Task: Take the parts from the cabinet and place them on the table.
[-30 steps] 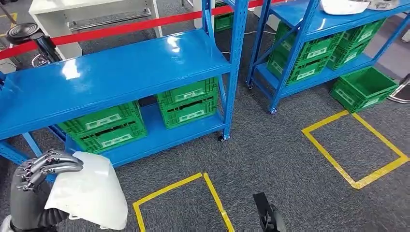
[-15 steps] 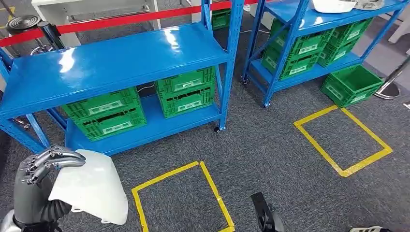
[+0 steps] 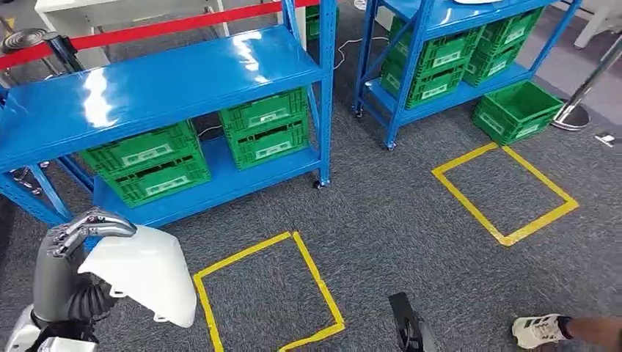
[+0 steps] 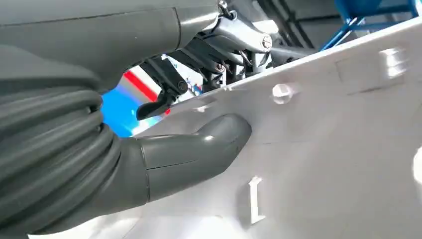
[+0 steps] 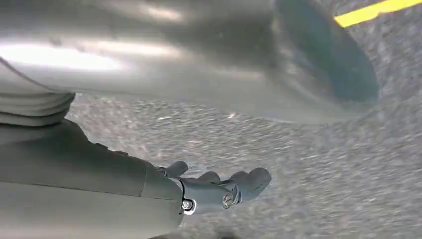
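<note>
Head view: left hand (image 3: pixel 70 253) grips white part (image 3: pixel 143 275) | right wrist view: right hand (image 5: pixel 219 189) empty

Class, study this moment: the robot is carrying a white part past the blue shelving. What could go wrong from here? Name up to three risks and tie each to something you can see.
1. The left robot hand holds the white moulded part only along its top edge, fingers over, thumb under; the part could slip or swing.
2. A person's shoe is close by on the carpet; a turn might bring a collision.
3. The blue shelf rack stands near the carried part, which might clip it.
</note>
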You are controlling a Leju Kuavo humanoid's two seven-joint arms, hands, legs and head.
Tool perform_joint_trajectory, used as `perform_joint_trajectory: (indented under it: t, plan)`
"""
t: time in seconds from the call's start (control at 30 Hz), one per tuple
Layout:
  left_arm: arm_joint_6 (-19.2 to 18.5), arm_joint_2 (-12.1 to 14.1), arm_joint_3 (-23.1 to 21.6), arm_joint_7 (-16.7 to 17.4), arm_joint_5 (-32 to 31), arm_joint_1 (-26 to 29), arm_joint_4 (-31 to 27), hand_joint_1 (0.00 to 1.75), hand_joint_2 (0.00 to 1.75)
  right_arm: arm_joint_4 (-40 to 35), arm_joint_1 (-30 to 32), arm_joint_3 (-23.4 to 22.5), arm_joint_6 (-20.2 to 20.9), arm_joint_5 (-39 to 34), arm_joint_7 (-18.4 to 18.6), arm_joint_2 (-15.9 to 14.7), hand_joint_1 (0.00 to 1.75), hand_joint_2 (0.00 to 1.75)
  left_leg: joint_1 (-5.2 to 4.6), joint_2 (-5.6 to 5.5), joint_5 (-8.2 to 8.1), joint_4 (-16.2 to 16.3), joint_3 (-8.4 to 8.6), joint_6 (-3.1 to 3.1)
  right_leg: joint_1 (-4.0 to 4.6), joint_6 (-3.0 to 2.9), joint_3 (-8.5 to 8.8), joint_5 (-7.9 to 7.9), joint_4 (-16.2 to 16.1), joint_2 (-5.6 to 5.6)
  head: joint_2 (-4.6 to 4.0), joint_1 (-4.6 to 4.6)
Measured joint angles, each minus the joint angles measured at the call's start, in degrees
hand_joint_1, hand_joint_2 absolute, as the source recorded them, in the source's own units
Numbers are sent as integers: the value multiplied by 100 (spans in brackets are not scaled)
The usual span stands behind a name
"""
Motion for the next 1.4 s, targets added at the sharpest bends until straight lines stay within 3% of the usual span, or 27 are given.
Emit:
perform_joint_trajectory:
  t: [0.03, 0.1, 0.17, 0.2, 0.23, 0.3, 0.37, 0.43, 0.5, 0.53, 0.67, 0.7, 0.73, 0.77, 0.83, 0.87, 0.9, 0.97, 1.0, 1.03, 1.1, 1.17, 1.2, 1.23, 1.27, 1.33, 1.4]
  plan:
    - [-20, -13, 2, -2, 7, -19, 29, 175, 175, 0, -4, -13, 0, -4, -11, 2, 0, 0, 0, -171, -206, -432, 303, 46, 18, 41, -62, 35, 5, 47, 0, 2]
    - [-7, -31, 26, -18, 44, -33, 94, 175, 175, 0, 3, -26, 0, 17, -33, 2, 0, 0, -35, -80, -294, -577, 312, 79, 2, 125, -93, 145, -20, 153, 0, 15]
    - [99, -63, 28, -28, -22, 2, 114, 175, 175, 0, 40, -26, -11, 140, -4, -2, 0, 0, -20, 36, -226, -626, 310, 185, -9, 219, -114, 217, -60, 257, 0, 9]
    - [153, -94, 28, -37, -79, 12, 114, 175, 175, 0, 55, -24, -18, 233, 32, -4, 0, 0, -8, 129, -185, -641, 312, 235, -20, 214, -158, 132, 37, 87, 0, 13]
    - [197, -116, 28, -35, -116, 45, 103, 175, 175, 0, 56, -7, -18, 341, 61, -4, 0, 0, -13, 180, -158, -641, 284, 281, 0, 233, -283, -97, 297, -76, 0, 59]
    - [214, -118, 35, 11, -142, 139, 88, 175, 175, 0, 41, 63, -35, 439, 127, -7, 0, 0, -39, 342, -131, -634, 227, 316, 0, 270, -662, -606, 1226, -168, 0, 61]
    - [203, -118, 57, 57, -144, 205, 81, 175, 175, 0, 51, 76, -70, 437, 122, -7, 0, 0, -48, 487, -116, -606, 173, 314, -1, 294, -816, -763, 1734, -178, 0, 63]
    - [194, -116, 105, 168, -214, 232, 57, 175, 175, 0, 64, 83, -85, 461, 124, -11, 0, 0, -46, 622, -120, -564, 139, 304, -4, 294, -411, -485, 1188, -245, 0, 61]
    - [153, -105, 133, 300, -330, 260, 57, 175, 175, -2, 42, 127, -96, 511, 133, -26, 0, 0, -48, 737, -152, -502, 132, 254, 0, 273, 214, -203, 201, -522, 0, 61]
    - [87, -77, 149, 367, -363, 275, 59, 175, 175, 0, 13, 146, -94, 542, 160, -24, 0, 0, -111, 785, -180, -473, 98, 213, 59, 197, 237, -305, 113, -655, 0, 63]
    - [-146, 4, 175, 542, -232, 312, 83, 175, 175, 0, 21, 271, -92, 760, 369, -24, 0, 0, -105, 943, -182, -493, 139, 83, 39, 43, 169, -223, 67, -429, 0, 59]
    - [-153, 9, 188, 557, -192, 315, 83, 175, 175, 0, 28, 317, -90, 826, 404, -20, 0, 0, -71, 792, -237, -449, 105, 31, 7, 5, 185, -197, 41, -392, 0, 57]
    - [-160, 18, 199, 562, -158, 318, 88, 175, 175, 0, 21, 367, -90, 872, 446, -24, 0, 0, -62, 525, -377, -270, 27, -4, -8, -18, 180, -184, 34, -347, 0, 30]
    - [-155, 28, 243, 564, -122, 332, 88, 175, 175, 0, 12, 407, -92, 894, 461, -24, 0, 0, -46, 384, -579, 88, -136, -25, -11, -39, 168, -179, 34, -303, 0, 28]
    - [-81, 28, 297, 551, -133, 427, 90, 175, 175, 0, 26, 472, -92, 920, 470, -24, 0, 0, -25, 308, -935, 986, -563, -62, -11, -49, 155, -176, 35, -158, 0, 29]
    - [-33, 28, 310, 509, -151, 475, 90, 175, 175, 0, 44, 487, -92, 922, 505, -24, 0, 0, -20, 305, -929, 1166, -662, -69, -12, -49, 156, -175, 36, -87, 0, 28]
    - [37, 31, 321, 453, -153, 516, 81, 175, 175, 0, 70, 509, -92, 926, 555, -24, 0, 0, -11, 300, -799, 1084, -643, -67, -16, -45, 158, -173, 38, -9, 0, 26]
    - [157, 20, 321, 352, -144, 565, 2, 175, 175, 0, 103, 529, -92, 935, 599, -24, 0, 0, 10, 241, -288, 323, -320, -47, -29, -26, 160, -165, 47, 146, 0, 28]
    - [186, 15, 321, 330, -138, 572, -37, 175, 175, 0, 104, 542, -92, 940, 621, -24, 0, 0, 35, 47, -34, -176, -101, -45, -36, -6, 159, -160, 51, 216, 0, 26]
    - [219, 13, 323, 293, -135, 584, -41, 175, 175, 0, 101, 555, -92, 966, 638, -24, 0, 0, 66, -297, -104, -363, -21, -33, -33, 35, 121, -141, 52, 275, 0, 28]
    - [332, -22, 319, 144, -131, 630, -87, 175, 175, 0, 97, 594, -87, 1008, 658, -24, 0, 0, 35, -233, -105, -462, 0, 1, -54, 145, 38, -82, 43, 417, 0, 35]
    - [551, -48, 319, -70, -206, 652, -159, 175, 175, 0, 157, 610, -101, 1027, 671, -24, 0, 0, 8, -124, -76, -475, 0, 93, -75, 241, 19, -23, -20, 555, 0, 33]
    - [627, -83, 319, -151, -234, 657, -216, 175, 175, 0, 172, 612, -118, 1040, 706, -24, 0, 0, 72, -19, -29, -549, 27, 164, -96, 255, 8, -43, 16, 489, 0, 31]
    - [645, -116, 319, -183, -253, 671, -262, 175, 175, 0, 176, 621, -122, 1042, 730, -20, 0, 0, 53, 51, -15, -579, 48, 203, -19, 266, -64, -168, 179, 102, 0, 80]
    - [660, -118, 319, -203, -253, 681, -288, 175, 175, 0, 158, 632, -127, 1045, 732, -20, 0, 0, 43, 135, -12, -579, 44, 221, -10, 276, -225, -367, 491, -69, 0, 103]
    - [688, -118, 319, -212, -251, 734, -310, 175, 175, 0, 133, 651, -177, 1099, 774, -22, 0, 0, 14, 327, -20, -570, 34, 240, -10, 290, -626, -772, 1375, -176, 0, 103]
    - [719, -120, 319, -258, -168, 793, -365, 175, 175, 0, 158, 708, -330, 1239, 898, -22, 0, 0, 4, 505, -34, -557, 29, 254, -11, 295, -717, -793, 1672, -195, 0, 103]
